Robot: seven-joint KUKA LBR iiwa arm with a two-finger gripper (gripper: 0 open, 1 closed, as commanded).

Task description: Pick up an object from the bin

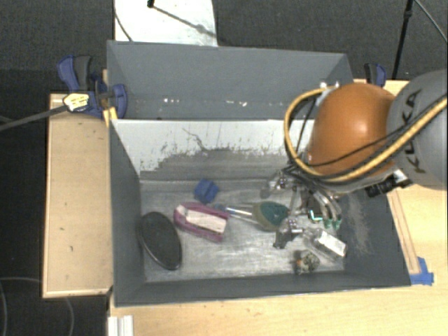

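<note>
Grey bin [126, 187] on wooden tabletop [280, 318], dark carpet [42, 33] around. End effector [302, 222] low at right, beside teal spoon-like scoop [271, 212]; open/closed can't tell. Black oval [159, 240] and purple packet [201, 220] lie left.

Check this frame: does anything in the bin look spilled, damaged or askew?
Nothing stands out. The black oval thing, purple-wrapped block, blue piece and teal scoop lie loose on the bin floor; the gripper sits low beside the scoop. The back wall is only scuffed.
</note>
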